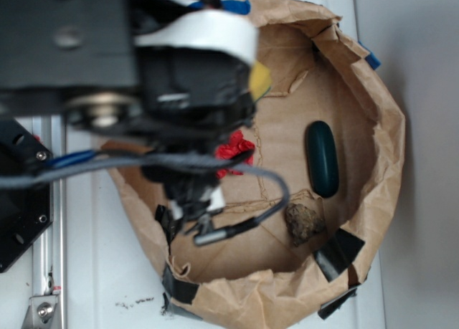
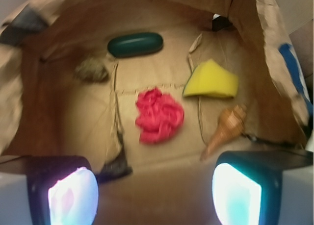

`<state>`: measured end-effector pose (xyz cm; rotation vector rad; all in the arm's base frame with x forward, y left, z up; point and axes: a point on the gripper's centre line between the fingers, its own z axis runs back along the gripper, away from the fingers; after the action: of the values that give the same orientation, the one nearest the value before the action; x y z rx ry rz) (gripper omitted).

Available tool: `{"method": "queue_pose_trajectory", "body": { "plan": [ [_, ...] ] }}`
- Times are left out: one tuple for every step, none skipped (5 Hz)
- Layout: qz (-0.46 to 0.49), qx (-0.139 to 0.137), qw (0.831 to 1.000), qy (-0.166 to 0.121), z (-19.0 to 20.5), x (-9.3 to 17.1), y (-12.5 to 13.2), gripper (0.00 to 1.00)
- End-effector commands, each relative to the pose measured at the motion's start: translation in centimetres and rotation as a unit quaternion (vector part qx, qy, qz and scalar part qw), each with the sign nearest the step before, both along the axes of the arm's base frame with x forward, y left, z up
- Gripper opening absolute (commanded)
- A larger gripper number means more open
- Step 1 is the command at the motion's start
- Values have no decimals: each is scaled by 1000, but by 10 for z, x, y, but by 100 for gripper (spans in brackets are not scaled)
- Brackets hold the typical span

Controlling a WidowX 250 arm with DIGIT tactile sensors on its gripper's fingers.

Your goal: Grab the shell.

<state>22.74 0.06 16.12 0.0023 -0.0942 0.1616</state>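
Observation:
The shell (image 2: 227, 128) is an orange-tan spiral conch lying on the brown paper floor. In the wrist view it sits right of centre, and its pointed tail reaches down toward my right finger (image 2: 236, 193). My gripper (image 2: 154, 188) is open, with only bare paper between the two glowing pads, and the shell is ahead and to the right of the gap. In the exterior view the arm hides the shell. There my gripper (image 1: 192, 211) hangs over the left part of the paper basin.
A torn paper bag wall (image 1: 380, 128) rings everything. Inside lie a yellow sponge wedge (image 2: 212, 80) just beyond the shell, a red crumpled lump (image 2: 159, 115), a dark green oblong (image 2: 135, 44) and a lumpy brown rock (image 2: 91, 70). Black tape patches (image 1: 337, 254) hold the rim.

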Motion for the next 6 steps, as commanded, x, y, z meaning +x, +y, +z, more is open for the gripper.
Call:
{"method": "queue_pose_trajectory", "body": {
  "plan": [
    [80,-22,997,-9,-19,33,29,100],
    [118,-23,993,-10,-33,50,36,100],
    [118,-23,993,-10,-33,50,36,100],
    [118,-23,993,-10,-33,50,36,100],
    [118,-23,993,-10,-33,50,36,100],
    [118,-23,993,-10,-33,50,36,100]
  ]
}}
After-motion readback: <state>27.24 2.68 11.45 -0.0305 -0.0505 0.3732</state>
